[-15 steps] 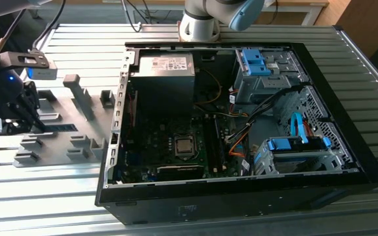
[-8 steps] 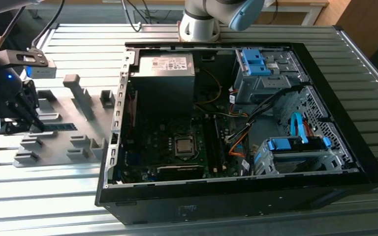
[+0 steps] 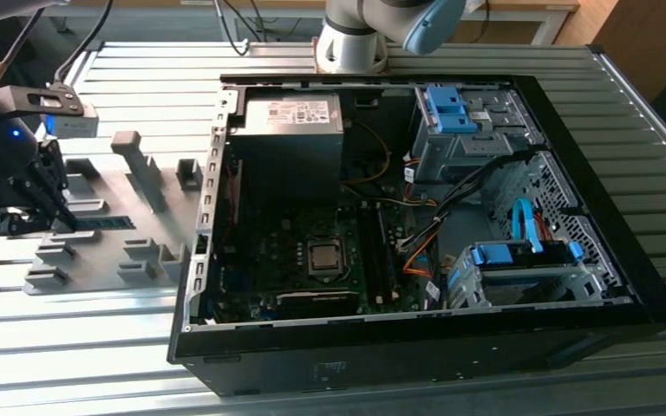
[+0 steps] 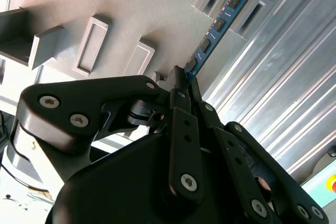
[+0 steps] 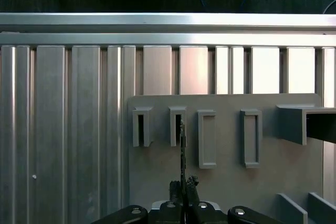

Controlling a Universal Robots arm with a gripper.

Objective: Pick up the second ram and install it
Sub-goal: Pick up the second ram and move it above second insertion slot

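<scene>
The two slim black fingers (image 4: 178, 98) stand narrow, one on each flat face of the long, thin blue-green circuit-board stick with a row of small black chips, the second ram (image 4: 219, 23), and appear to pinch its near end; the gripper (image 4: 185, 78) is aligned with the stick's length. For a clean pick I judge the pads should bear squarely on the board faces and not on the chips, and the pull should run straight out of the slots, since a hold at one end could let the far end tip. Seen edge-on in the first wrist view, the second ram (image 5: 182, 148) runs from the gripper (image 5: 183, 184) with its far end free above the flat grey plastic slotted holder plate (image 5: 226, 187). In the exterior view this plate (image 3: 101, 270) lies on the ribbed aluminium table (image 3: 79, 347), on the exterior view's left of the open black computer case (image 3: 426, 364)
</scene>
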